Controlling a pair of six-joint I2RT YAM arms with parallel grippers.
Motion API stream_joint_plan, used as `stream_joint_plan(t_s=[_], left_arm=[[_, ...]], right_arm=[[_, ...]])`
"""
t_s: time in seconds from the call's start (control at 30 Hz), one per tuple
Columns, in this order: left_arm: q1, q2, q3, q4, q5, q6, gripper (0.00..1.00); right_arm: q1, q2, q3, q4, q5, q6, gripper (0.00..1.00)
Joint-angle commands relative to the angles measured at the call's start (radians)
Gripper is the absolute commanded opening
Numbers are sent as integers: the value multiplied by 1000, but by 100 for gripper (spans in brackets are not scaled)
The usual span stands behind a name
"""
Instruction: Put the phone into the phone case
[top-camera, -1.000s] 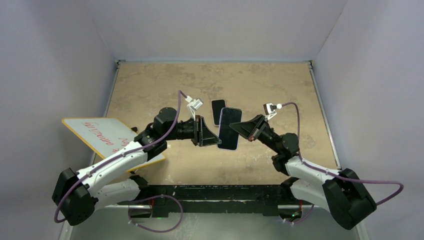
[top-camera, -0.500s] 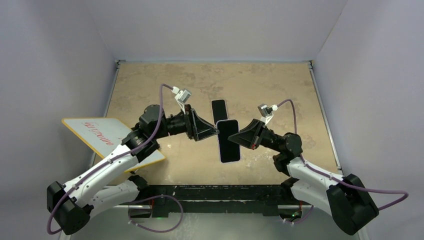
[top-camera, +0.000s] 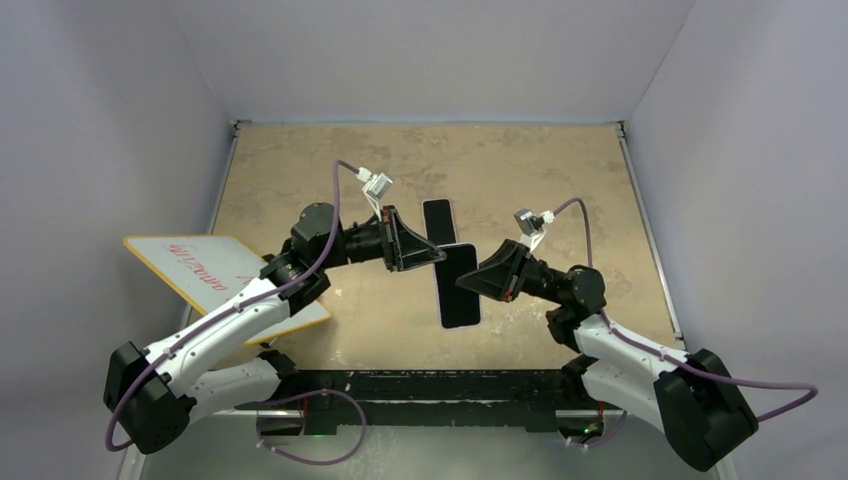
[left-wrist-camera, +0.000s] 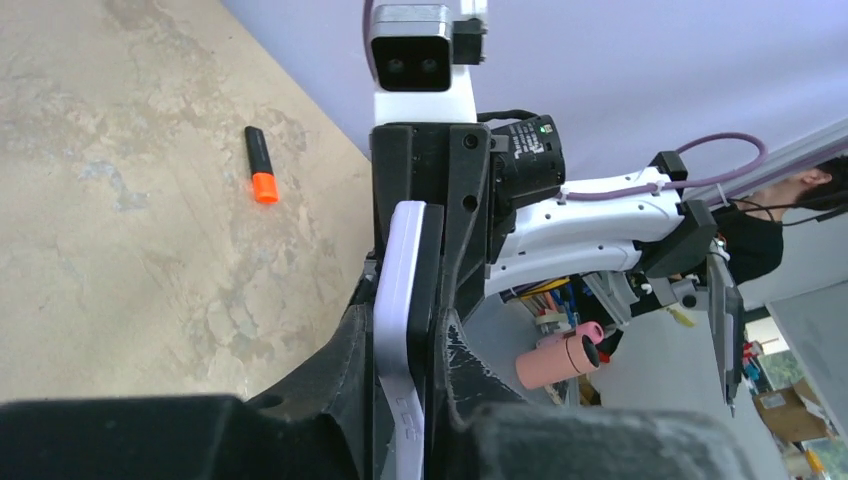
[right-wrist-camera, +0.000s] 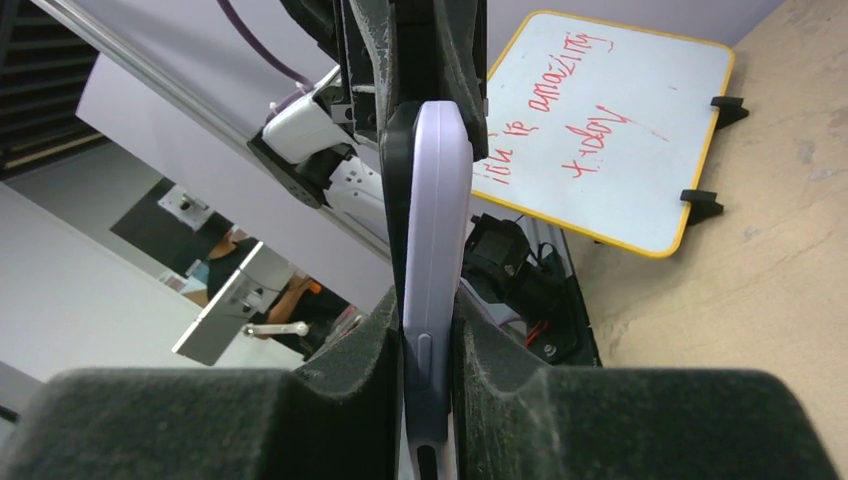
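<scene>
A lavender phone case (top-camera: 458, 285) with the black phone lying in it hangs in the air over the table's middle, screen up. My left gripper (top-camera: 438, 257) is shut on its far left edge and my right gripper (top-camera: 466, 283) is shut on its right edge. The left wrist view shows my left gripper (left-wrist-camera: 408, 335) pinching the lavender case (left-wrist-camera: 398, 290) and the black phone (left-wrist-camera: 428, 270) together edge-on. In the right wrist view my right gripper (right-wrist-camera: 430, 335) is shut on the case (right-wrist-camera: 438, 220); the dark phone edge lies along its left side.
A second black phone-shaped slab (top-camera: 437, 220) lies flat on the table just beyond the held one. A whiteboard with red writing (top-camera: 215, 272) stands at the left and also shows in the right wrist view (right-wrist-camera: 610, 120). An orange-and-black marker (left-wrist-camera: 260, 165) lies on the table.
The held phone and case turned from tilted to nearly straight and came slightly nearer. My left gripper slid toward its far left corner. My right gripper shifted nearer.
</scene>
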Motion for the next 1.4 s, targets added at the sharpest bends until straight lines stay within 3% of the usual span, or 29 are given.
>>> stream_joint_plan(t_s=[0.0, 0.13, 0.3, 0.43, 0.53, 0.6, 0.7, 0.8, 1.1, 1.23, 1.27, 1.37], left_arm=[[6, -16, -24, 125, 42, -13, 0], [12, -24, -34, 132, 83, 7, 0], [12, -10, 5, 37, 120, 99, 0], [12, -12, 15, 0, 115, 136, 0], [12, -13, 17, -12, 108, 122, 0], [13, -9, 19, -11, 116, 101, 15], [13, -23, 8, 18, 130, 65, 41], [16, -37, -8, 57, 136, 26, 49], [29, -7, 2, 147, 219, -79, 54], [31, -8, 15, 122, 223, -76, 49], [32, -8, 16, 121, 222, -77, 43], [34, 2, 31, 78, 212, -51, 7]], right_arm=[[4, -12, 43, 95, -7, -22, 28], [4, -42, 40, 50, 15, -37, 52], [4, -78, 64, -59, 64, -57, 57], [5, -79, 97, -99, 97, -61, 46], [4, -68, 108, -98, 112, -77, 23], [4, -60, 108, -90, 114, -98, 10], [4, -49, 116, -37, 123, -119, 2], [4, -32, 130, 47, 118, -119, 0], [3, -3, 146, 110, 8, -145, 0], [4, -5, 156, 61, -18, -180, 0], [3, -5, 157, 51, -20, -185, 0], [3, -5, 154, 40, -20, -186, 2]])
